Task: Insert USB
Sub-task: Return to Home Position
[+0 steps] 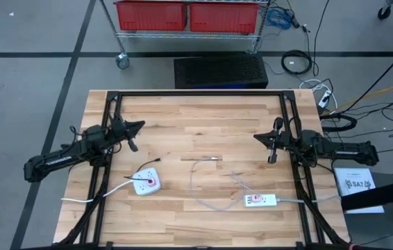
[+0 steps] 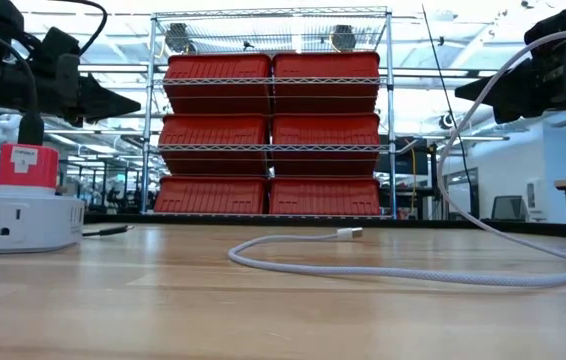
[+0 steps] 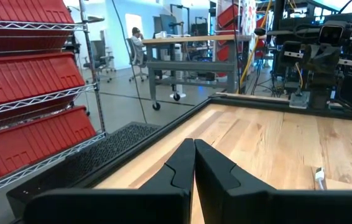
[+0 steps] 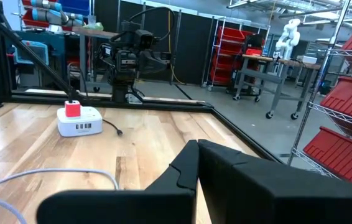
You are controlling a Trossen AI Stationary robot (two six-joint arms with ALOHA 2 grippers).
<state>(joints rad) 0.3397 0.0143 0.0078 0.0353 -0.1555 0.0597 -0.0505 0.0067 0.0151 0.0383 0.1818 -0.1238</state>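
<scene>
A white braided USB cable (image 1: 198,182) lies in a loop on the wooden table. Its free plug (image 1: 214,158) (image 2: 351,232) rests flat near the table's middle, and its other end sits at a white power strip (image 1: 260,201) near the right front. A white hub with a red top (image 1: 146,183) (image 2: 13,210) (image 4: 79,121) stands left of the loop, ports on its side. My left gripper (image 1: 137,127) (image 3: 194,155) hovers shut above the table's left part. My right gripper (image 1: 259,137) (image 4: 198,155) hovers shut above the right part. Both are well clear of cable and hub.
A short black cord end (image 1: 155,161) (image 4: 117,130) lies by the hub, whose white lead (image 1: 89,198) runs off toward the left edge. A black frame (image 1: 200,94) borders the table. Red bins on a wire rack (image 2: 271,130) stand beyond the far edge.
</scene>
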